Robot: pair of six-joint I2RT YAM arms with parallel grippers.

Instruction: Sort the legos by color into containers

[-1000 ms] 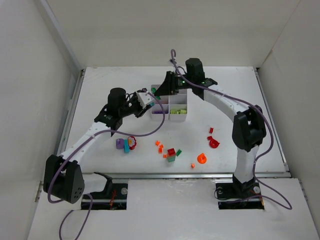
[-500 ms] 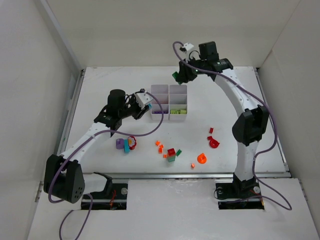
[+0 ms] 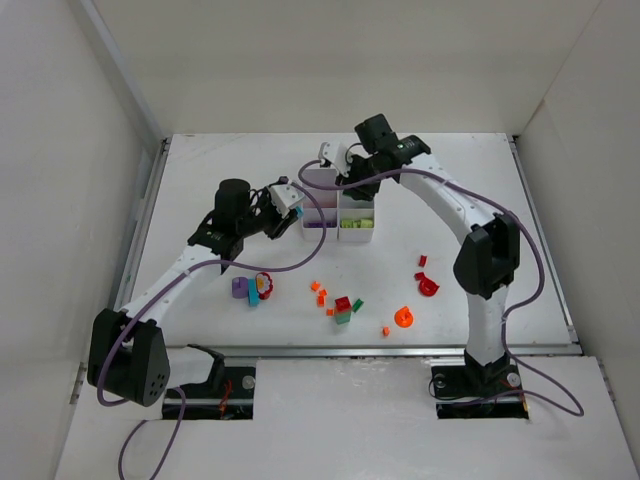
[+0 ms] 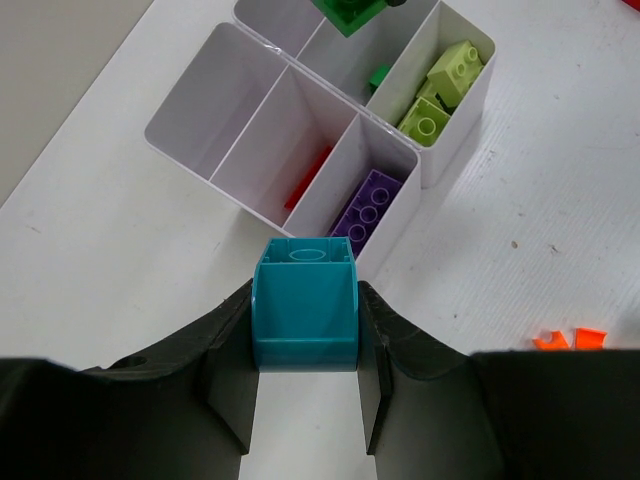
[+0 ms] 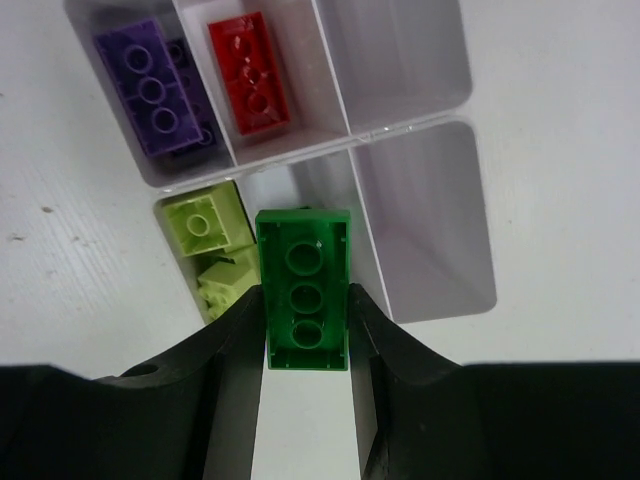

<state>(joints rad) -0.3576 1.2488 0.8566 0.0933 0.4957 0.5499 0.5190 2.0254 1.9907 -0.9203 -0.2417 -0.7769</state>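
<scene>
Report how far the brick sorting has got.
Done: purple brick, red brick and lime bricks lie in separate tray compartments. In hand: the left hand grips a teal brick, the right hand a green brick over the tray. Left: loose pieces, orange, red and purple, on the table.

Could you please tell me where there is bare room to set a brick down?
Bare table lies far-left, behind the left arm, and far-right, behind the right arm. The tray's two far compartments are empty. The near-centre strip of loose legos is crowded.
</scene>
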